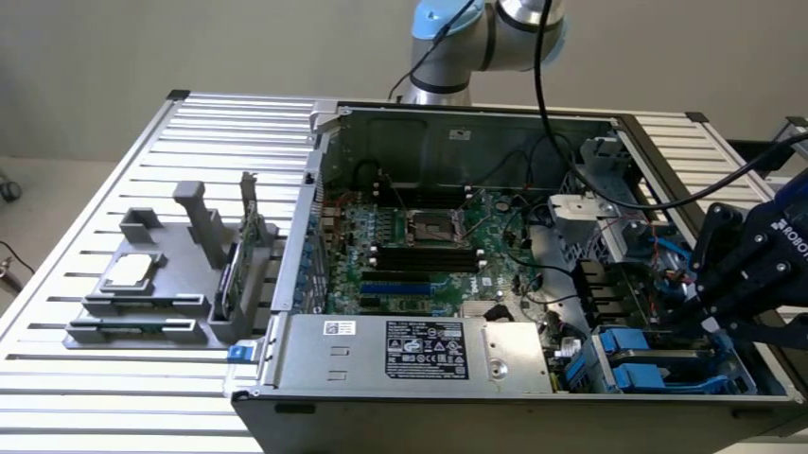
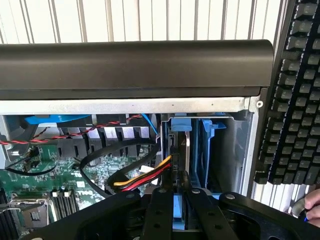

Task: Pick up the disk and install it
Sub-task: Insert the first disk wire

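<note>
The gripper [image 1: 707,317] hangs over the drive bay corner of the open computer case [image 1: 455,123], at the exterior view's right. In the wrist view its two black fingers [image 2: 162,210] stand close together, clamped on a narrow blue edge between them. That edge looks like the carrier rail of the disk [image 2: 181,150], which stands on edge and reaches down into the bay [image 2: 235,145] beside another blue carrier [image 2: 207,145].

So the pickup seems done, and the install is partly done: the disk is inside the bay slot, yet the gripper has not let go, and I cannot tell whether the disk is fully seated (its lower end is hidden in the bay). A bundle of red, yellow and black cables [image 2: 142,177] lies just beside the slot, near the fingers.

On the table [image 1: 76,378] at the exterior view's left, the grey parts holder [image 1: 158,293] carries a small square processor chip [image 1: 131,272] and a thin card standing upright [image 1: 249,236]. A black keyboard [image 2: 295,90] lies beside the case, with a person's fingertip [image 2: 312,202] near it.
</note>
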{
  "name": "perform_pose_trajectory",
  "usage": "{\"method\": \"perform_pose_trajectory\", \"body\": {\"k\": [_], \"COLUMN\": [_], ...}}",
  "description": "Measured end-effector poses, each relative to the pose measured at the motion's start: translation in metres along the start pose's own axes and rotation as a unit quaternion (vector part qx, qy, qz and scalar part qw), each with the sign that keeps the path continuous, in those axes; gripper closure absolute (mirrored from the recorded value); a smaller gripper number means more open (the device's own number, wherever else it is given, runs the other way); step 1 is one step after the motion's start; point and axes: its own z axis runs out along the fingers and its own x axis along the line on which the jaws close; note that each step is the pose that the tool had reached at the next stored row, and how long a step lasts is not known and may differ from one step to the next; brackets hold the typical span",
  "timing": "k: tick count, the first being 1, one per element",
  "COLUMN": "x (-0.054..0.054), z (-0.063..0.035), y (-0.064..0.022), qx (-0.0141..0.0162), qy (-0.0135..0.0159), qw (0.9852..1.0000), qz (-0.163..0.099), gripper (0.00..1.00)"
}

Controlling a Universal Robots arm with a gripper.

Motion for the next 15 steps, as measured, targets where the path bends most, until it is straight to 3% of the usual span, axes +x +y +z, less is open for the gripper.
{"method": "perform_pose_trajectory", "body": {"k": [5,15], "x": [0.0008,0.0016], "z": [0.0000,0.0005], "y": [0.0020,0.0058], "qx": [0.0006,0.0101], "qy": [-0.0025,-0.0040], "qw": [1.0000,0.9999], "qz": [0.001,0.001], "gripper": [0.83,0.83]}}
